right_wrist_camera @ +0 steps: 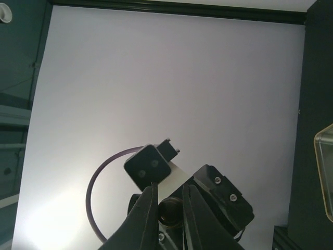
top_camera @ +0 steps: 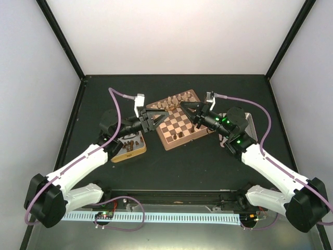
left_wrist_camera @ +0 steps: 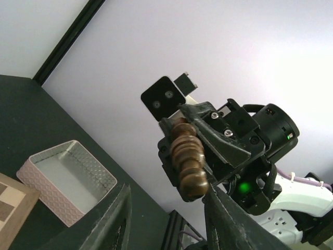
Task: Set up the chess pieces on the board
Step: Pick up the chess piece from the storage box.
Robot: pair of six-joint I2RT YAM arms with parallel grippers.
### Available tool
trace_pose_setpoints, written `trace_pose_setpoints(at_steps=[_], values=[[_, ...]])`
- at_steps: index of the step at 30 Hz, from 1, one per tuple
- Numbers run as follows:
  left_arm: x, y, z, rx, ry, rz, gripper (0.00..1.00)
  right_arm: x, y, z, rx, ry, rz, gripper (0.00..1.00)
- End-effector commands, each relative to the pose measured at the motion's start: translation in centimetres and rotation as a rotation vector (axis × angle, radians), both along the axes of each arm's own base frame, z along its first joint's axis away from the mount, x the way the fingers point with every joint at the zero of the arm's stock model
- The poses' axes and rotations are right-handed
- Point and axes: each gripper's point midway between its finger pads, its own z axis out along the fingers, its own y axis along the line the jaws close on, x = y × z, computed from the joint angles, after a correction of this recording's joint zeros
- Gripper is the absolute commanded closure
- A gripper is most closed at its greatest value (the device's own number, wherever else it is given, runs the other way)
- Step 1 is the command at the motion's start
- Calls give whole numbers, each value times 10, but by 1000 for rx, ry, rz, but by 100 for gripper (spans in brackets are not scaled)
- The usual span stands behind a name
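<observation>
Right, the chess piece point(left_wrist_camera: 190, 161) is pinched in the right jaws over the board point(top_camera: 190, 133), so close the half-spread left jaws squarely on its free end before the right jaws release.

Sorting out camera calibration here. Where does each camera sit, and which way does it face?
Top external: above and behind the bases, looking down on the board; both arms show.
Left wrist: on the left arm, facing the right gripper, which holds a chess piece; own fingers low in frame.
Right wrist: on the right arm, facing the left gripper; own fingers low in frame.
Shared: top and left wrist both show the pink tin.
</observation>
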Motion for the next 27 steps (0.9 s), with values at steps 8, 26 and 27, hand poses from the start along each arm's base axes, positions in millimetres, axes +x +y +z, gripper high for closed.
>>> trace_pose_setpoints(at_steps=[8, 26, 27], values=[[-8, -2, 45, -54, -121, 2, 67, -10, -5, 13, 32, -33, 5, 94], [6, -6, 33, 27, -73, 58, 98, -5, -12, -6, -54, -45, -55, 95], [9, -5, 24, 69, -50, 77, 99, -3, -15, -10, -93, -60, -82, 95]])
